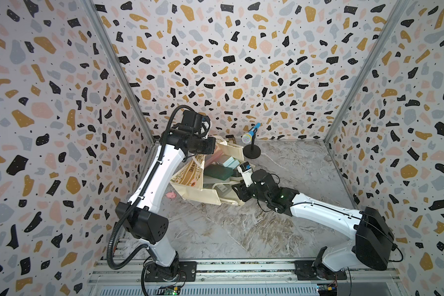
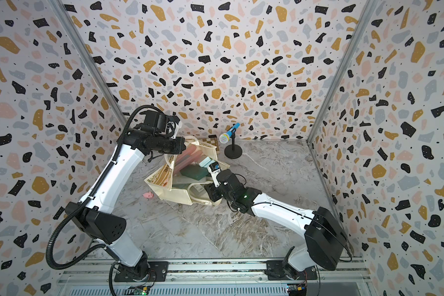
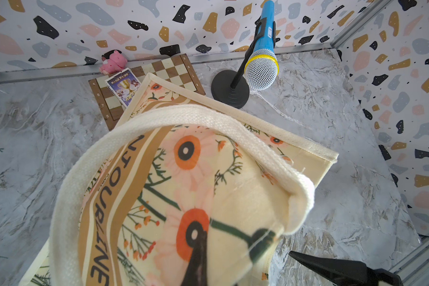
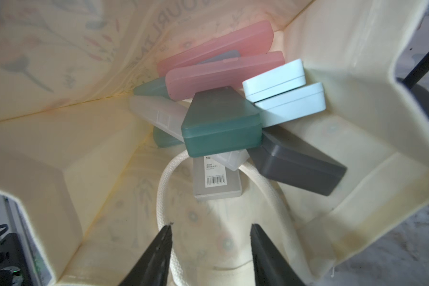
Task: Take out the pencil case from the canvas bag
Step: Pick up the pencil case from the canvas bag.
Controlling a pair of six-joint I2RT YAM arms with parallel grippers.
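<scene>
The canvas bag (image 1: 187, 179) is seen lying on its side on the marble-print tabletop (image 1: 241, 230), between the two arms, with its mouth turned toward the right arm. Coarse cream weave, floral print and a tan lettered band are noted. Its upper wall is held raised by the left gripper (image 1: 212, 150), fingers spread apart. A thick woven handle (image 3: 159, 121) is draped in an arch over the printed face.

The pencil cases (image 4: 223, 111) are piled inside the bag, deep toward its bottom. All are rigid, flat, rectangular plastic boxes with rounded corners.
- Two translucent pink cases (image 4: 216, 49) are leaned at the back.
- Two opaque pale-blue cases (image 4: 274, 79) are set just beside them.
- A frosted teal case (image 4: 223, 123) is laid on top in the middle.
- A matte dark-grey case (image 4: 297, 166) is tucked under its edge.
- A frosted clear case (image 4: 217, 183) with a barcode label is lowest, nearest the mouth.

A twisted white rope handle (image 4: 164, 178) is looped around that clear case's end.

The right gripper (image 4: 212, 225) is placed just inside the mouth, fingers spread, nothing between them, apart from the cases.

Behind the bag, a blue microphone (image 1: 250, 134) with a mesh head on a round black stand and a wooden chessboard (image 3: 176, 71) are noted.
</scene>
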